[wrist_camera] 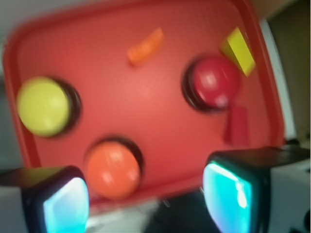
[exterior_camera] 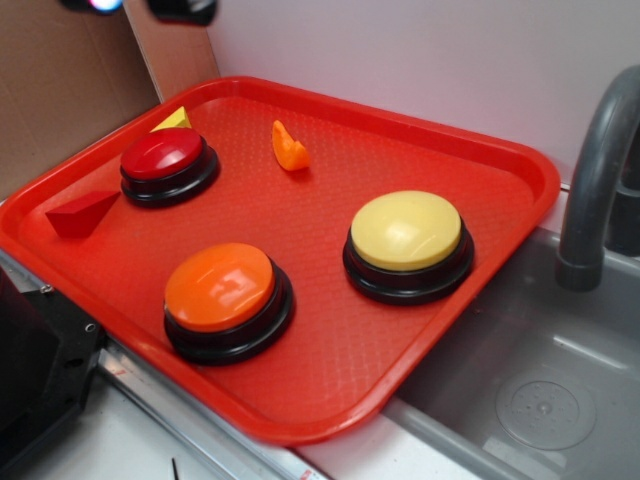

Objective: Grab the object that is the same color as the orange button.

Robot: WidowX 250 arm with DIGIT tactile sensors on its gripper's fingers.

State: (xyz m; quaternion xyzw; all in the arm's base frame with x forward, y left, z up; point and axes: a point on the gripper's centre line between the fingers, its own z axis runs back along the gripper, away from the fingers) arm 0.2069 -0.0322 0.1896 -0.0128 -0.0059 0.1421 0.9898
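The small glossy orange crescent piece (exterior_camera: pixel 289 147) lies on the red tray (exterior_camera: pixel 330 380) near its far middle; the blurred wrist view shows it too (wrist_camera: pixel 146 46). The orange button (exterior_camera: pixel 221 287) on its black base stands at the tray's front, and appears in the wrist view (wrist_camera: pixel 113 168). My gripper (wrist_camera: pixel 148 201) is high above the tray's front edge, jaws wide apart with nothing between them. In the exterior view only a dark part of the arm shows at the top left edge.
A red-domed button (exterior_camera: pixel 163 156), a yellow-domed button (exterior_camera: pixel 406 232), a red wedge block (exterior_camera: pixel 80 213) and a small yellow wedge (exterior_camera: pixel 175 120) also sit on the tray. A grey sink (exterior_camera: pixel 540 390) with a faucet (exterior_camera: pixel 590 190) lies to the right. A black box (exterior_camera: pixel 30 380) sits front left.
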